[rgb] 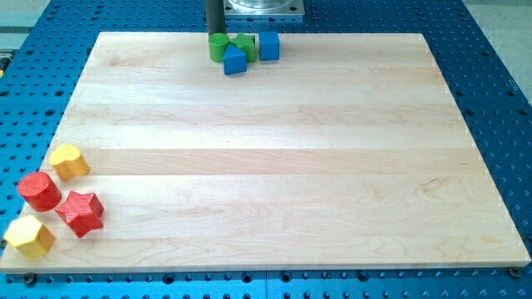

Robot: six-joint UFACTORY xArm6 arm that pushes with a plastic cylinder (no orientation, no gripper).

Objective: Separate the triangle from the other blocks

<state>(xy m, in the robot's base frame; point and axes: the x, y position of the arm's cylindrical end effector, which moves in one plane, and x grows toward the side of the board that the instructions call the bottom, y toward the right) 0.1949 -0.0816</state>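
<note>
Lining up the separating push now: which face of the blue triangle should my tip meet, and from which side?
Meet the blue triangle on its upper face, coming from the view's top, so it slides down onto open board. That is a judgement: the green cylinder, green block and blue cube crowd it above. My tip sits just behind the cylinder, so reposition first.

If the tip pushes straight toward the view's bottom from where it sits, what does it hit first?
Most likely the green cylinder: my tip sits right behind it at the view's top. The blue triangle lies just beyond, slightly right. Whether they already touch can't be told from this view.
</note>
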